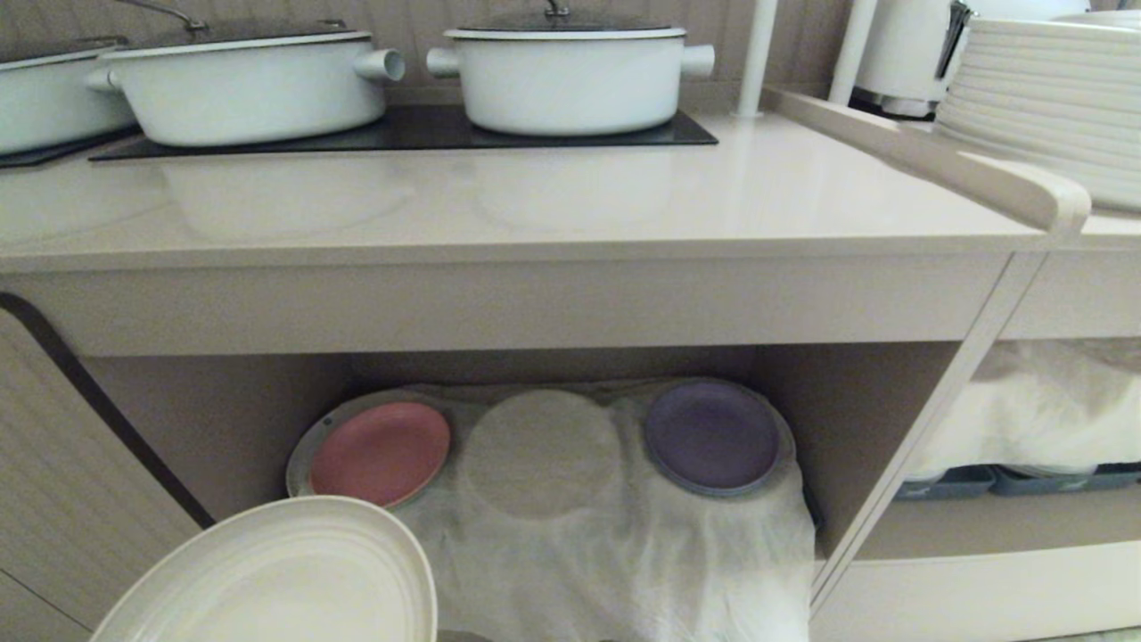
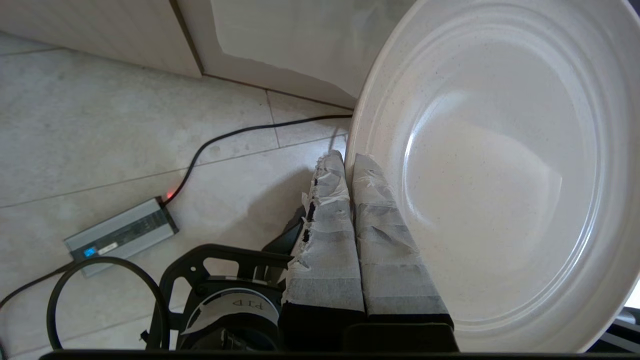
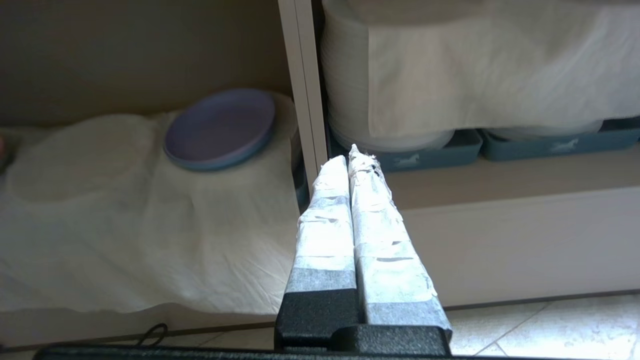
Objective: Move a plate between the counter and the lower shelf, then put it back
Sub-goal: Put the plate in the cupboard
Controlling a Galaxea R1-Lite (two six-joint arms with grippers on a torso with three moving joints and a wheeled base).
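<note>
Left wrist view: the left gripper fingers clench the plate rim, low before the lower shelf; right gripper clenched (empty).

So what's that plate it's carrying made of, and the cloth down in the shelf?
The plate looks like speckled cream melamine or glazed ceramic: satin sheen, soft highlights, fine dark flecks, moulded rings. I can't tell which. The cloth looks like thin off-white non-woven or cotton fabric: matte, wrinkled, draping over hidden round shapes.
</note>
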